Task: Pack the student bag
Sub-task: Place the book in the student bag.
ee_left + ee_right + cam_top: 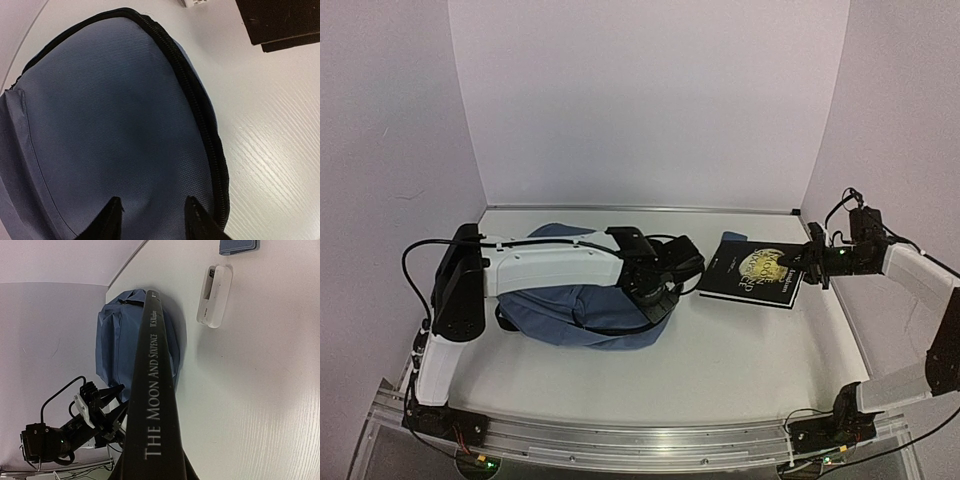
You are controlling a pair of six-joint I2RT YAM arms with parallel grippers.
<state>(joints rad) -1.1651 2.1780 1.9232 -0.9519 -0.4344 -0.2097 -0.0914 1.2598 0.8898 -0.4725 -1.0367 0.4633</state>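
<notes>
My left claw (152,221) is over the student bag (570,318), fingers apart, holding nothing. The bag lies flat, left of centre on the worktop (720,360). My right claw (800,262) is clamped on the right edge of the black book (748,268), just right of the bag.

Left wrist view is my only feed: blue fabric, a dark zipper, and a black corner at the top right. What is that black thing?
Observer: A black book, just right of the student bag. The right gripper is shut on its right edge.
Operator: Which book?
Observer: The right wrist view shows its spine, which reads The Moon and Sixpence.
Operator: Anything else out there?
Observer: A small white case-like object lies on the table near the book's far end, seen in full from the right wrist.
</notes>
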